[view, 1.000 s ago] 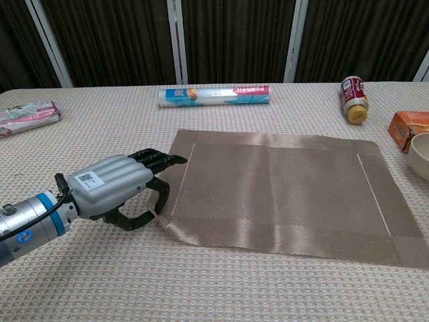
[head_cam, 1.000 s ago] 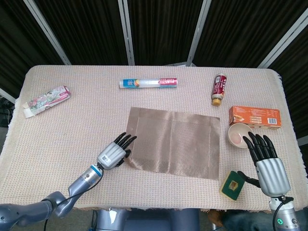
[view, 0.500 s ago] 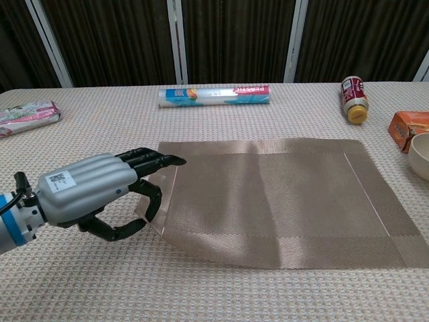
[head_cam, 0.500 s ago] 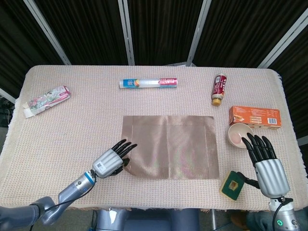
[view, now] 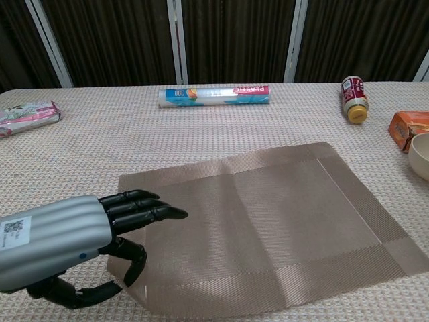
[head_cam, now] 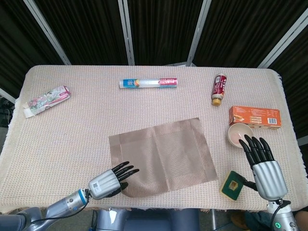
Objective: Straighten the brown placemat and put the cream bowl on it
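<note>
The brown placemat [head_cam: 161, 156] lies askew on the tablecloth, its left side swung toward the front edge; it also fills the middle of the chest view [view: 268, 225]. My left hand [head_cam: 108, 182] pinches its near left corner, thumb beneath and fingers on top [view: 64, 245], so that corner is slightly raised. The cream bowl [head_cam: 239, 134] stands upright to the right of the mat, partly cut off by the frame in the chest view [view: 421, 155]. My right hand [head_cam: 263, 166] is open, fingers extended, fingertips overlapping the bowl's near rim in the head view.
A green sponge [head_cam: 232, 185] lies by my right hand near the front edge. An orange box [head_cam: 254, 116] sits just behind the bowl. A bottle [head_cam: 219, 88], a film roll [head_cam: 148, 83] and a floral pack [head_cam: 46, 100] lie further back.
My left hand has drawn back toward the front edge, dragging the mat's left side with it; the mat has slid nearer and turned. The right hand has barely moved.
</note>
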Motion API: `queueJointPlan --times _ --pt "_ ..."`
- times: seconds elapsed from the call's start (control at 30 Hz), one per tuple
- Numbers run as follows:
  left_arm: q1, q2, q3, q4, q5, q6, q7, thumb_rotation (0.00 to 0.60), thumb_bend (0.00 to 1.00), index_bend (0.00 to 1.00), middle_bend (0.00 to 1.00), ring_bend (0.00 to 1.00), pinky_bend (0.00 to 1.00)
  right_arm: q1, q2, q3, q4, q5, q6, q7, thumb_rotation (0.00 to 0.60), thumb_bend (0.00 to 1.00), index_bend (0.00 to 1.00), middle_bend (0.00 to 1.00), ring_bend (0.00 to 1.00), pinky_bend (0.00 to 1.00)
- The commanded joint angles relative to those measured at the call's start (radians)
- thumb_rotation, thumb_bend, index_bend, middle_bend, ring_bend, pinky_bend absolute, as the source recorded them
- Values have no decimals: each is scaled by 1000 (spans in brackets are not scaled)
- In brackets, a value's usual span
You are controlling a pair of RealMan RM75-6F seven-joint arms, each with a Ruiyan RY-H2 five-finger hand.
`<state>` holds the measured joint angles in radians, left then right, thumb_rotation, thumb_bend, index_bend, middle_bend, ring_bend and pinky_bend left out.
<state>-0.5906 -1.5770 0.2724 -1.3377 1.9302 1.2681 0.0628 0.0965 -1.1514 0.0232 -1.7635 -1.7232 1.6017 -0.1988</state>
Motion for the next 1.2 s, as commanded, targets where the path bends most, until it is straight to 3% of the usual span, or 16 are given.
queueJointPlan --times 0.03,0.37,0.7,0.73,0.8,0.83,0.9,0.97,1.2 --pt "15 19 20 12 15 19 -11 600 524 642 0 0 0 -1 -2 0 0 -1 -1 -4 600 0 0 0 0 0" --pt "68 67 14 108 -31 76 -85 600 523 643 0 0 0 -1 -4 1 -1 -4 -11 -7 600 0 0 0 0 0" --pt "89 70 2 135 -44 95 -140 600 515 619 0 0 0 -2 -5 2 -2 -10 -12 -11 600 0 0 0 0 0" --pt "90 70 0 135 -45 95 -140 600 481 568 0 0 0 -2 -5 2 -2 -10 -13 -11 600 0 0 0 0 0" --pt "92 72 -3 133 -48 91 -141 600 325 362 0 0 0 -3 -4 2 -2 -8 -15 -9 600 0 0 0 0 0" --pt "93 75 -3 131 -50 86 -141 600 193 198 0 0 0 -3 -4 2 -1 -8 -15 -9 600 0 0 0 0 0" --pt "94 88 3 117 -58 68 -140 600 51 38 0 0 0 -3 -4 3 -1 -6 -15 -7 600 0 0 0 0 0" --pt "96 109 10 91 -62 59 -140 600 0 0 0 0 0 -2 -3 4 -1 -4 -19 -5 600 0 0 0 0 0" --pt "115 211 21 -5 -49 133 -177 600 0 0 0 0 0 4 -3 6 7 19 -44 4 600 0 0 0 0 0"
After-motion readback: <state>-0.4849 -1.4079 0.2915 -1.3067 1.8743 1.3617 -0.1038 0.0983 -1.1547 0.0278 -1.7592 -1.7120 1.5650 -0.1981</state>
